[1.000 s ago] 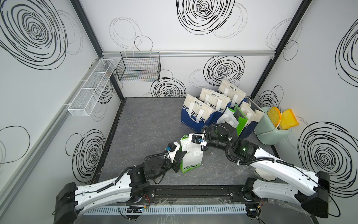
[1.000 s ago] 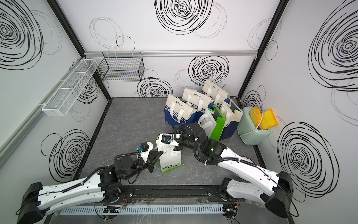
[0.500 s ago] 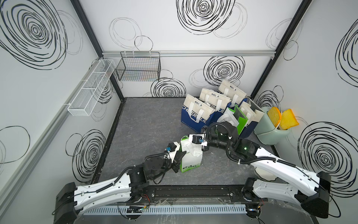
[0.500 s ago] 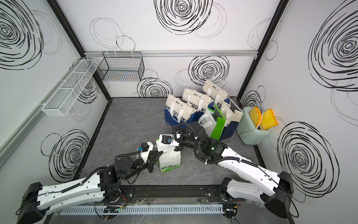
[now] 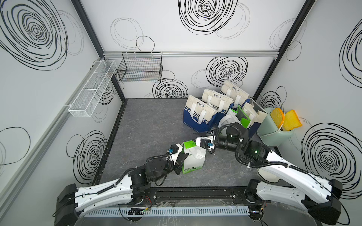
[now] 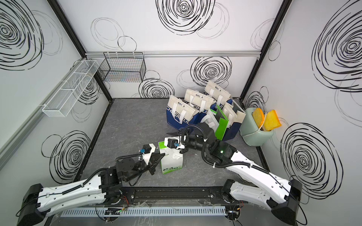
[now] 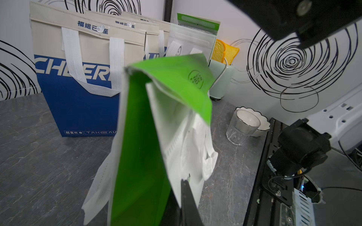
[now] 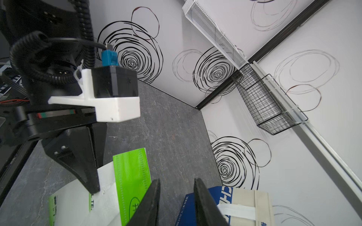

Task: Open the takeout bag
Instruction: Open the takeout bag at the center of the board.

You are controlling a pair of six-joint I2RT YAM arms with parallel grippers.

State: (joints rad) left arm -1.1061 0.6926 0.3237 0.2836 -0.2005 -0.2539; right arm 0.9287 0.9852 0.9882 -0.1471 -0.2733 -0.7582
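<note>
The green-and-white takeout bag (image 5: 193,159) is seen in both top views, stood upright on the grey table (image 5: 148,125) near its front edge, between the two arms. The left gripper (image 5: 184,156) is closed tight, and the upper side edge of the bag is pinched in it. The right gripper (image 8: 176,182) is poised just beside the green top flap (image 8: 131,172); its jaws are parted a little and nothing is gripped between them. Blue-and-beige bags (image 5: 197,115) are lined up towards the back right corner.
</note>
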